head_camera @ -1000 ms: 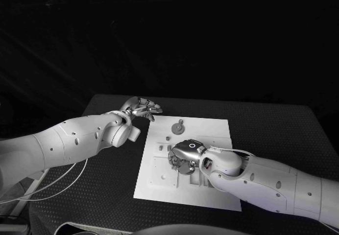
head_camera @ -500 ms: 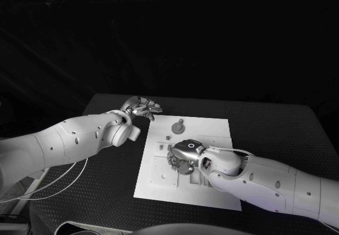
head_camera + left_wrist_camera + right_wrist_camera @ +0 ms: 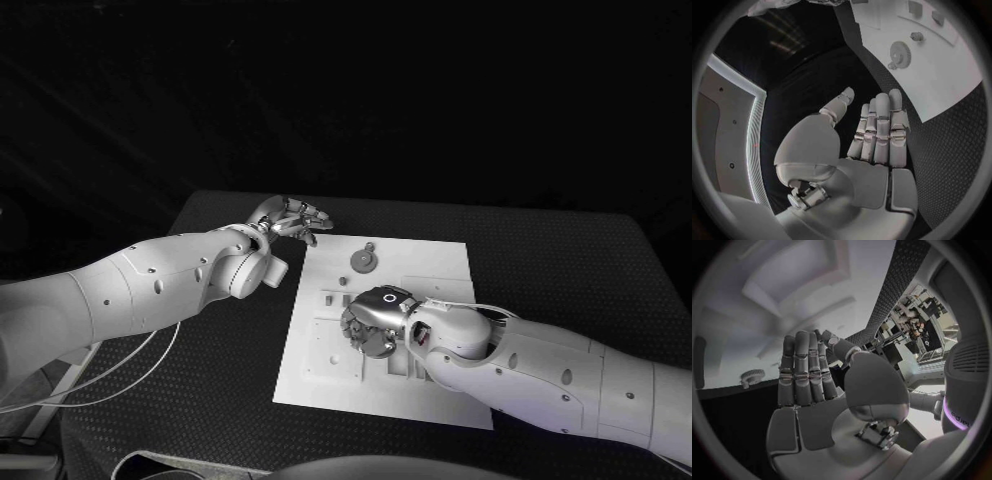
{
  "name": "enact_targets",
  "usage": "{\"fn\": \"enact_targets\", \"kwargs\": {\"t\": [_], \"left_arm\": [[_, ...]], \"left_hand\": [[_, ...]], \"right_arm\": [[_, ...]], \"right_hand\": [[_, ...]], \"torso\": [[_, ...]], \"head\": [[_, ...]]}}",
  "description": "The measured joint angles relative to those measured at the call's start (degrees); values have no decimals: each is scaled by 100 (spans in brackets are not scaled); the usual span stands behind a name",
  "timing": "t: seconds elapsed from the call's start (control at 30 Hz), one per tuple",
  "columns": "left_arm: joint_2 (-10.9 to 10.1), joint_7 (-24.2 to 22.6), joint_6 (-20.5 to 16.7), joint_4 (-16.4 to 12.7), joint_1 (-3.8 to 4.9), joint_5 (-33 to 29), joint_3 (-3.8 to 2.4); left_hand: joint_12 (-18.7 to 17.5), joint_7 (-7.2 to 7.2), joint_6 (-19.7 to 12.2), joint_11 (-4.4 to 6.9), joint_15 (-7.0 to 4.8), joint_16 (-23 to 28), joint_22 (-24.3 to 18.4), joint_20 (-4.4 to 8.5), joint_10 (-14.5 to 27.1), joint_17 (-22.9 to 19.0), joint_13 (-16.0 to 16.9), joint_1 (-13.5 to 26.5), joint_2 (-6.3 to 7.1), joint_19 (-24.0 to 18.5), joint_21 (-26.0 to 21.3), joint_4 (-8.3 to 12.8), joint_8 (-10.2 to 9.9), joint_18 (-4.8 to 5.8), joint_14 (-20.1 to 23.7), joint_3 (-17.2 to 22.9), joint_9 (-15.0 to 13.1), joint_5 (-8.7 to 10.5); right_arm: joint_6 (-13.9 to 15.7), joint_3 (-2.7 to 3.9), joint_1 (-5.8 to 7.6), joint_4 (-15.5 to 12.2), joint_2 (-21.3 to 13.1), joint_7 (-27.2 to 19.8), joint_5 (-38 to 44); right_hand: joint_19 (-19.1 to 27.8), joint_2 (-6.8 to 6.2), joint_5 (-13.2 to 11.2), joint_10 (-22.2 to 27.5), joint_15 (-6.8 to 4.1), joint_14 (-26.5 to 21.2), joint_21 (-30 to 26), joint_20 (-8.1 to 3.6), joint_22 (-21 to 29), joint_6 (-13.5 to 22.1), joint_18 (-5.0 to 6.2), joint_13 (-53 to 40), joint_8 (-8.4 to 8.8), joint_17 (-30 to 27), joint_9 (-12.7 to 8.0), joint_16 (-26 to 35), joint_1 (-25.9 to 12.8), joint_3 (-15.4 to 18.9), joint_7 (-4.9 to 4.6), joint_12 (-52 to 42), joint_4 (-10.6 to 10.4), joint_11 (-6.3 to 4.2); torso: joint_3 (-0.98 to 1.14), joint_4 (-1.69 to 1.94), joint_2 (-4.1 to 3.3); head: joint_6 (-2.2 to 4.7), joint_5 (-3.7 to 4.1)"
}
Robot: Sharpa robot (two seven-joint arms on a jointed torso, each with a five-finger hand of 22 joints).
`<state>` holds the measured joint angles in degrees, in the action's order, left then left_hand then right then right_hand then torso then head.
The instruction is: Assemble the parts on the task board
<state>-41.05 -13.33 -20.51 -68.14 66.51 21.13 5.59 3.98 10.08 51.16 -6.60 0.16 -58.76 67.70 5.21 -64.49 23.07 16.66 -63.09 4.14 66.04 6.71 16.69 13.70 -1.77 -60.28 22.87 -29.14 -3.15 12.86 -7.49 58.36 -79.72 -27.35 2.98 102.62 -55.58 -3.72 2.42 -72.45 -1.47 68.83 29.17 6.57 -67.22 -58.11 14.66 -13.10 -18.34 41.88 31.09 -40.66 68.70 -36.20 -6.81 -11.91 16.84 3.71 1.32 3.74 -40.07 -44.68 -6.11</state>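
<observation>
on the black counter (image 3: 577,260) the white task board (image 3: 433,262) is laid flat, with a gear-shaped part (image 3: 364,262) seen near its far end. the right hand (image 3: 378,318) is held over the board's middle, fingers curled and mostly closed. the left hand (image 3: 289,218) is held beyond the board's far left corner, fingers together, grasping nothing.

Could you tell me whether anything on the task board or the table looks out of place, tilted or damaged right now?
Nothing stands out. The task board lies flat on the table, with a gear part lying near its far edge. The right hand is over the board's middle; the left hand is open beside its far corner.
</observation>
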Motion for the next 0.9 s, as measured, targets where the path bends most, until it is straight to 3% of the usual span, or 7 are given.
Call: {"fn": "enact_targets", "kwargs": {"t": [0.1,0.27,0.4,0.6,0.77,0.9], "left_arm": [[-2,6,4,-2,0,0,0],[-8,16,9,0,0,0,0],[-6,20,13,5,1,0,0],[-7,24,21,9,1,0,0],[-15,25,27,16,1,0,0],[-19,26,31,18,1,0,0]], "left_hand": [[0,0,0,0,0,22,0,0,0,0,0,0,0,0,0,0,0,-1,0,0,5,0],[0,0,-1,0,0,22,0,0,0,-1,0,0,0,0,0,0,0,-1,0,0,6,0],[0,-1,-1,0,0,22,0,0,0,0,0,0,0,0,0,0,0,-1,0,0,6,0],[0,-1,-1,1,0,22,0,-1,0,4,-5,0,0,-1,0,0,0,-1,0,0,5,0],[0,-1,-1,1,0,23,0,-1,-1,4,-6,0,0,-1,-23,0,0,-2,0,0,5,0],[0,-2,-1,1,0,22,0,-1,-1,9,-6,0,0,-1,-22,0,0,-2,0,0,5,0]], "right_arm": [[-2,0,0,0,3,3,2],[-2,-4,-3,3,2,4,-9],[17,-5,-4,-6,-8,35,-9],[78,-5,-4,-3,-46,85,-5],[163,-5,-4,-33,-132,109,-6],[291,9,-5,-252,-339,117,-31]], "right_hand": [[0,-44,0,30,-14,-22,-1,0,-5,20,0,1,1,7,0,18,-44,0,-20,30,0,30],[78,-299,1,392,53,-183,-69,74,-24,392,0,83,222,20,-78,82,-203,120,-142,271,-12,176],[249,-516,1,773,234,-348,-88,103,-87,711,-49,191,402,84,-172,122,-199,210,-303,520,-18,335],[298,-565,1,1002,327,-441,-88,111,-185,824,-62,281,427,181,-204,32,-247,336,-273,666,-24,447],[298,-587,1,1003,334,-447,-88,111,-214,824,-88,289,427,210,-204,-16,-224,339,-273,666,-25,448],[282,-585,1,999,310,-423,2,98,-269,792,-89,296,427,272,-212,-143,-221,339,-304,666,-25,444]], "torso": [[0,0,0],[1,-1,0],[3,-1,1],[4,-1,1],[5,2,1],[5,2,1]], "head": [[3,3],[1,5],[-2,5],[2,5],[-1,5],[3,1]]}}
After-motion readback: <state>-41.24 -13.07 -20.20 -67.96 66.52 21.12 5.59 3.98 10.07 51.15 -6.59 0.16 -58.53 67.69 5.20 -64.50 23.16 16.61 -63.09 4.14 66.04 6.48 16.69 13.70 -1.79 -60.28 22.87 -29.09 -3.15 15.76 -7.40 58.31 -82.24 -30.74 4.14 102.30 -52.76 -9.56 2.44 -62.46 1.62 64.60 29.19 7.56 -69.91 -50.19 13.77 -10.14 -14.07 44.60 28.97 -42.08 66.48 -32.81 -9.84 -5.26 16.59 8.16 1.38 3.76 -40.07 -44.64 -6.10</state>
